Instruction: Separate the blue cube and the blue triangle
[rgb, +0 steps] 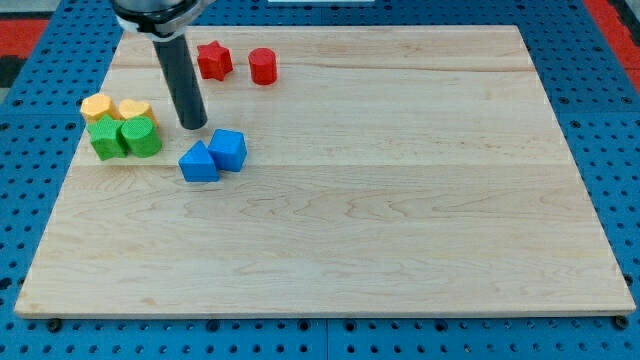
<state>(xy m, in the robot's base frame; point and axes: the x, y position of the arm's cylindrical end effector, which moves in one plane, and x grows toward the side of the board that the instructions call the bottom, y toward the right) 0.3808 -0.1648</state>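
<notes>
We see a pale wooden table, smooth and matt with visible grain, on blue perforated board. At upper left, our dark rod shows a dull sheen; the blue cube looks matt.

Blue cube and blue triangle — red, yellow, green blocks elsewhere.

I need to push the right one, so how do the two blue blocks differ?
The blue triangle has upright sides and a three-cornered top; the blue cube is boxy with a flat top. The triangle lies to the view's left and lower; the cube is nearer the view's top. My tip is above both, touching neither. Both are the same blue and touch each other.
</notes>
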